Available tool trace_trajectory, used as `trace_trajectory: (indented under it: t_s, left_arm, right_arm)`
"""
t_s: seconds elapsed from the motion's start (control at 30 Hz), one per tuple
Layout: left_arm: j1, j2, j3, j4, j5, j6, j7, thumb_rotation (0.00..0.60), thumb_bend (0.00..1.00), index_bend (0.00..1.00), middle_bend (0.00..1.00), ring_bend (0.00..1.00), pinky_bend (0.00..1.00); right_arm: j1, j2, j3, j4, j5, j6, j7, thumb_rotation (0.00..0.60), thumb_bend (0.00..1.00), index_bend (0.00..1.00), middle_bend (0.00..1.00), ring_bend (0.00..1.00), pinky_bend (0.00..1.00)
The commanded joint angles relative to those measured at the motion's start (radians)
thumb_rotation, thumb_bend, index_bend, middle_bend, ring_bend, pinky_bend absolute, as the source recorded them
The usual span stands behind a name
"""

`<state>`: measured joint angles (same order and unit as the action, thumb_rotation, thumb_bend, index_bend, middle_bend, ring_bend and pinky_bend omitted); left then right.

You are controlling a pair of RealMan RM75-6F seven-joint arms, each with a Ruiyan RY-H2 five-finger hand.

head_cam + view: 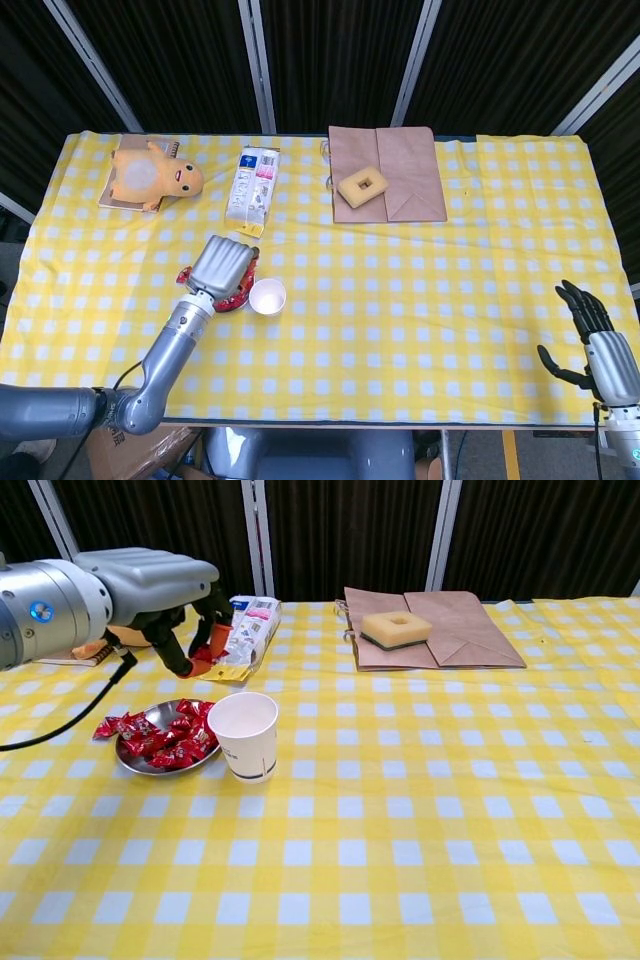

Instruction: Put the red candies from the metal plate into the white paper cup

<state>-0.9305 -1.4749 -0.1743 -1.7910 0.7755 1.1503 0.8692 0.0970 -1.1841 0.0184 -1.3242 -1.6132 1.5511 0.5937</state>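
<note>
One candy: a red candy [203, 653] sits pinched in the fingertips of the left hand [165, 595], which hangs in the air above the metal plate [137, 763] and a little behind the white paper cup [244, 734].
Left hand: its fingers curl downward and close on the wrapper; in the chest view it is clear of both plate and cup.
Plate: it rests on the yellow checked tablecloth [420, 810], just left of the cup and nearly touching it, with a heap of red candies [170, 740] in it (one wrapper pokes out over the left rim).
Cup: upright, mouth open; its inside can be seen in the chest view.
Right hand: the right hand [590, 330] is at the near right edge of the table, fingers spread and holding nothing, well apart from plate and cup.
Hidden: in the head view the back of the left hand [224, 265] covers most of the plate, and the pinched candy cannot be made out there.
Cut off: the left arm leaves the chest view at its left edge.
Views: only the chest view shows the pinch; only the head view shows the right hand.
Behind: a plush toy [155, 174], a snack bag [252, 190] and a brown paper bag [400, 172] with a sponge [361, 186] on it lie along the far side.
</note>
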Motion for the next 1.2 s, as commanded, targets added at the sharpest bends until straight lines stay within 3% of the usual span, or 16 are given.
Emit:
trace_trajectory:
  t_s: [0.03, 0.37, 0.57, 0.97, 1.2]
  left_arm:
    - [-0.009, -0.020, 0.013, -0.017, 0.004, 0.004, 0.016, 0.600, 0.39, 0.54, 0.58, 0.91, 0.92]
    - [-0.030, -0.091, 0.021, 0.010, -0.017, 0.012, 0.033, 0.600, 0.38, 0.51, 0.56, 0.91, 0.92]
    - [-0.038, -0.103, 0.027, 0.014, -0.032, 0.005, 0.039, 0.600, 0.33, 0.44, 0.50, 0.91, 0.92]
    - [-0.015, -0.029, -0.008, -0.021, -0.025, 0.048, -0.010, 0.600, 0.29, 0.33, 0.37, 0.91, 0.92]
    - [-0.009, 0.042, 0.018, -0.011, -0.128, 0.027, 0.040, 0.600, 0.20, 0.24, 0.27, 0.91, 0.92]
  right_arm:
    - [0.000, -0.001, 0.000, 0.002, 0.001, 0.000, 0.001, 0.600, 0.42, 0.00, 0.00, 0.00, 0.00]
    - [-0.002, 0.001, 0.001, 0.002, -0.002, 0.006, 0.006, 0.600, 0.42, 0.00, 0.00, 0.00, 0.00]
    - [-0.002, 0.002, 0.001, 0.000, -0.002, 0.008, 0.007, 0.600, 0.42, 0.00, 0.00, 0.00, 0.00]
    - [-0.003, -0.001, 0.003, 0.001, -0.002, 0.011, 0.006, 0.600, 0.42, 0.00, 0.00, 0.00, 0.00]
    - [-0.002, -0.001, 0.004, 0.002, 0.001, 0.008, 0.010, 0.600, 0.42, 0.00, 0.00, 0.00, 0.00]
